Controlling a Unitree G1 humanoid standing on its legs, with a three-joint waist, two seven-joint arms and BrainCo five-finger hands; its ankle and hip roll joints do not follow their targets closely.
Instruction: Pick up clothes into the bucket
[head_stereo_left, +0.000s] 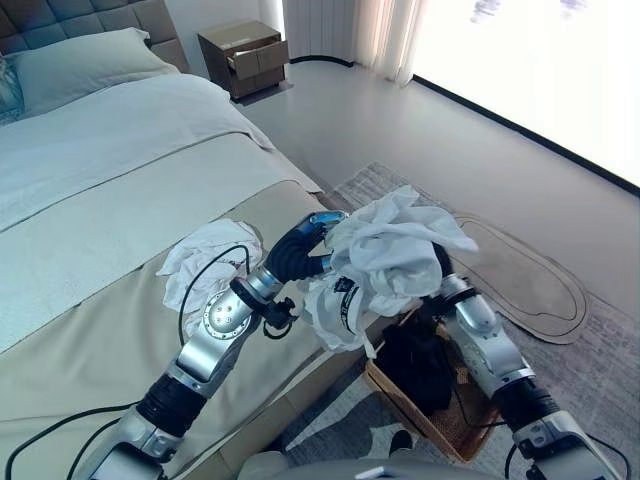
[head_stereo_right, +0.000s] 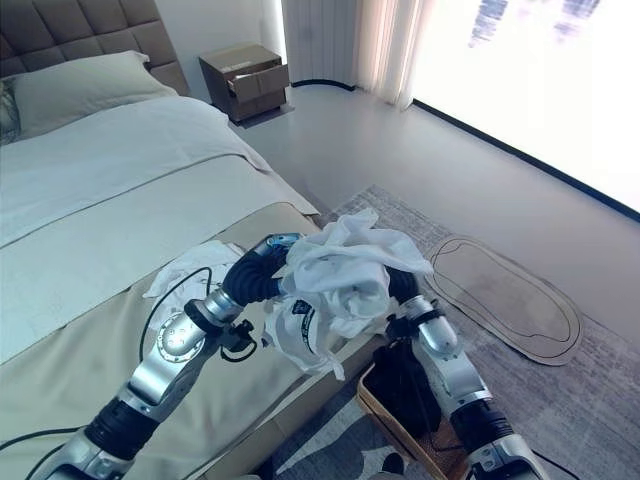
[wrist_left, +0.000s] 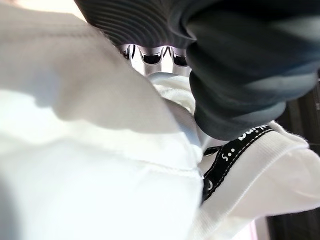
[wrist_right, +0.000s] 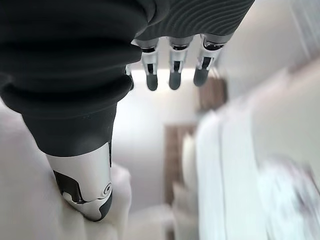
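Hanging in the air just past the bed's (head_stereo_left: 120, 300) near edge is a crumpled white garment (head_stereo_left: 385, 255), bunched into loose folds with a black printed band along one hem that dangles below. It sits up between both hands, directly above the wicker basket (head_stereo_left: 445, 425) on the floor beside the bed. The left hand (head_stereo_left: 318, 232) comes in from the bed side and is buried against the cloth; in the left wrist view white fabric presses right up over the hand, and its fingers are half closed. The right hand (wrist_right: 172, 70) props the bundle from the basket side, and in its own wrist view the fingers (wrist_right: 152, 75) run out straight in a row, apart from the thumb (wrist_right: 90, 185), which rests against white cloth. Down in the basket a dark piece of clothing (head_stereo_left: 415, 365) already lies against the wicker wall. Back on the bed, near the left arm, a second white garment (head_stereo_left: 205, 255) lies rumpled on the beige cover. A patterned grey rug (head_stereo_left: 600, 360) spreads under the basket.
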